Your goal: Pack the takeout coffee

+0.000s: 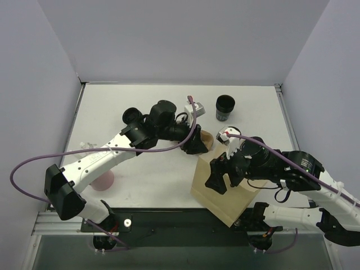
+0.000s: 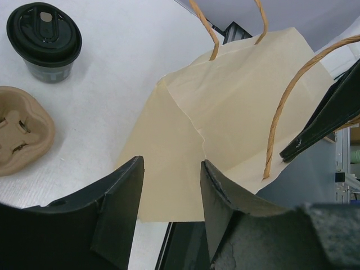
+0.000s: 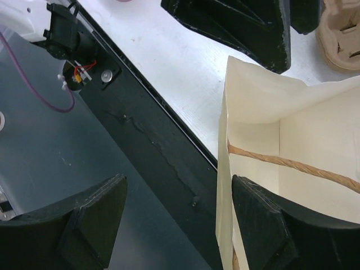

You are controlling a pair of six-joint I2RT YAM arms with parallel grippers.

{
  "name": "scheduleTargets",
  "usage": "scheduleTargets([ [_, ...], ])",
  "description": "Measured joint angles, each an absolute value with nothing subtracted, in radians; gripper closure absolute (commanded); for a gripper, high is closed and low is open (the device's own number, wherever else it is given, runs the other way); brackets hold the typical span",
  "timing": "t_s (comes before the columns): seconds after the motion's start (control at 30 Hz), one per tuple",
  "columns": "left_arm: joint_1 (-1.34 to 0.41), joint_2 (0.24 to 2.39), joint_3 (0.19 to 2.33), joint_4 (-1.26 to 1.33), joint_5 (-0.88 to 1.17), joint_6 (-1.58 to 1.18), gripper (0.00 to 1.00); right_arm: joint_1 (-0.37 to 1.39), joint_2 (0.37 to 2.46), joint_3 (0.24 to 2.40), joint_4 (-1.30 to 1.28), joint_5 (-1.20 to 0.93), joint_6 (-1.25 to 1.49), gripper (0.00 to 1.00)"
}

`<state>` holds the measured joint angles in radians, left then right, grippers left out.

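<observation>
Currently, the paper bag (image 1: 225,191) is standing open at the near edge of the white tabletop (image 1: 140,101), and everything else is grouping around it. The takeout coffee (image 1: 225,107), a small black cup with its round black lid on, is sitting upright on the tabletop well beyond the bag's far side, clear of both arms. The brown pulp carrier (image 1: 208,138) is lying between the bag and the cup, just past the bag's far corner and apart from the cup. The left hand (image 2: 171,208) is hovering over the bag's far-left corner, next to the carrier, with its fingers spread apart and gripping nothing. The right hand (image 3: 180,225) is hanging at the bag's left wall, also spread wide: one finger (image 3: 264,225) is sitting inside the bag's mouth while the other is staying outside the wall, neither pressing the paper. A twisted paper handle (image 3: 292,166) is crossing the bag's open mouth.
</observation>
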<state>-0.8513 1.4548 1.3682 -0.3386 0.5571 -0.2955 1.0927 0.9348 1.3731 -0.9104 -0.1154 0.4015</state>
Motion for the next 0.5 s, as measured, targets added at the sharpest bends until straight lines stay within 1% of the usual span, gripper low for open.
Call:
scheduleTargets([
  [0.1,-0.862,1.457,1.369,-0.348,0.551,-0.296,0.46,1.093,0.929,1.37,-0.913,-0.142,0.363,0.24],
  [0.13,-0.862,1.46,1.37,-0.353,0.55,-0.295,0.48,1.093,0.93,1.37,-0.916,-0.147,0.349,0.24],
  [0.17,-0.863,1.466,1.375,-0.361,0.549,-0.295,0.53,1.092,0.932,1.37,-0.921,-0.151,0.335,0.25],
  [0.27,-0.863,1.491,1.39,-0.379,0.548,-0.288,0.61,1.092,0.942,1.377,-0.95,-0.151,0.297,0.25],
  [0.3,-0.863,1.498,1.391,-0.382,0.548,-0.286,0.67,1.092,0.946,1.378,-0.958,-0.151,0.284,0.25],
  [0.33,-0.863,1.504,1.393,-0.387,0.548,-0.282,0.7,1.092,0.949,1.379,-0.967,-0.15,0.272,0.25],
  [0.4,-0.863,1.514,1.393,-0.398,0.55,-0.28,0.8,1.092,0.953,1.38,-0.989,-0.146,0.242,0.25],
  [0.47,-0.863,1.52,1.394,-0.408,0.551,-0.277,0.86,1.092,0.954,1.386,-1.013,-0.146,0.208,0.25],
  [0.5,-0.863,1.521,1.394,-0.411,0.554,-0.277,0.91,1.092,0.953,1.393,-1.023,-0.146,0.191,0.25],
])
